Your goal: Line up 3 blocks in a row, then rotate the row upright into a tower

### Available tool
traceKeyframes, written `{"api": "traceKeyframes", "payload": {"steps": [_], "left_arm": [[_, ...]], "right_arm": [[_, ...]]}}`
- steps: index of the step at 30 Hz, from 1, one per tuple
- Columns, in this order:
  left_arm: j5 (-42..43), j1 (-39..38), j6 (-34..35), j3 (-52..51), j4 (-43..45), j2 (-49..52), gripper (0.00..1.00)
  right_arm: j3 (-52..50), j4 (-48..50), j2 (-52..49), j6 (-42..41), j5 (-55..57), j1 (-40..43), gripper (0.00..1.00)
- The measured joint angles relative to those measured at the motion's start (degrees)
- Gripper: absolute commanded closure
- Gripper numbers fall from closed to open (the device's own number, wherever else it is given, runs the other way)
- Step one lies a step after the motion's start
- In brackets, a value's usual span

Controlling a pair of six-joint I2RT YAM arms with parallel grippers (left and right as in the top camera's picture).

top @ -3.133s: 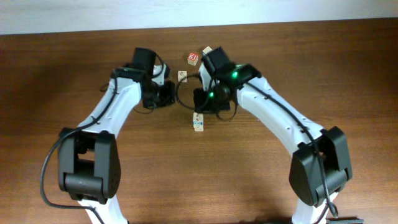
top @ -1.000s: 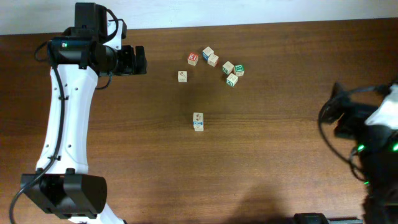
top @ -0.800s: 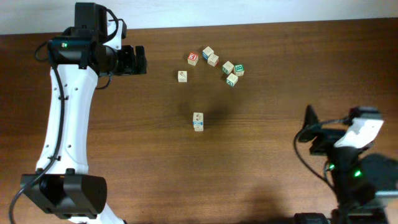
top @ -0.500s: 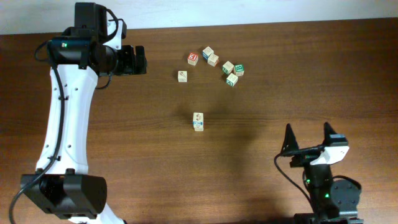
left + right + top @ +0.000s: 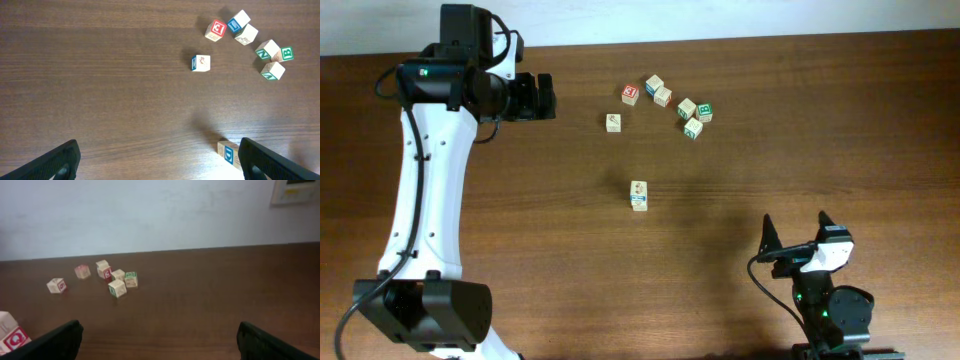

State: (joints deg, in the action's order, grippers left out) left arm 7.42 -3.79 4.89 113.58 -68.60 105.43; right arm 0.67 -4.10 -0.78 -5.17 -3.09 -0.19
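Brown wood first: the table, dark-grained, filling the overhead view (beyond its far edge, in the right wrist view, a pale wall with a white device on it); on the left side, the left arm, white with black joints, stretched long toward the far edge; at the near right corner, the right arm, folded small and low.

Next down in size, the left gripper; stands with jaws spread wide, grips nothing, hangs well to the left of every cube, points toward them. Then the right gripper; likewise gapes fully, clamps nothing, sits well apart from the cubes, faces them across bare wood.

Smallest of all, the little wooden pieces. Of those for the task:
- the two near cubes, together toward the middle of the table, blue print on one side face, well apart from the rest;
- the lone cube, pale tan on top with a blue side, a little left of the far cluster and touching nothing;
- the blue-faced cube, at the far end of that cluster, just beside a plain tan cube.

Beside those two, on the left, the red-faced cube; to the right, three green-faced cubes, bunched close together.
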Motion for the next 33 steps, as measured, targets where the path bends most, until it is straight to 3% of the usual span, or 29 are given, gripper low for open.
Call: {"api": "traceKeyframes", "payload": {"steps": [28,33], "left_arm": [[-3.1,0.0,-1.3,0.0,-0.6,-0.1,0.01],[-5.2,0.0,-7.0,-4.0,10.4,-3.9,0.01]], "right_arm": [[0.0,0.0,0.0,0.0,0.0,-0.2,0.02],[0.0,0.0,0.0,0.0,0.0,-0.2,0.02]]}}
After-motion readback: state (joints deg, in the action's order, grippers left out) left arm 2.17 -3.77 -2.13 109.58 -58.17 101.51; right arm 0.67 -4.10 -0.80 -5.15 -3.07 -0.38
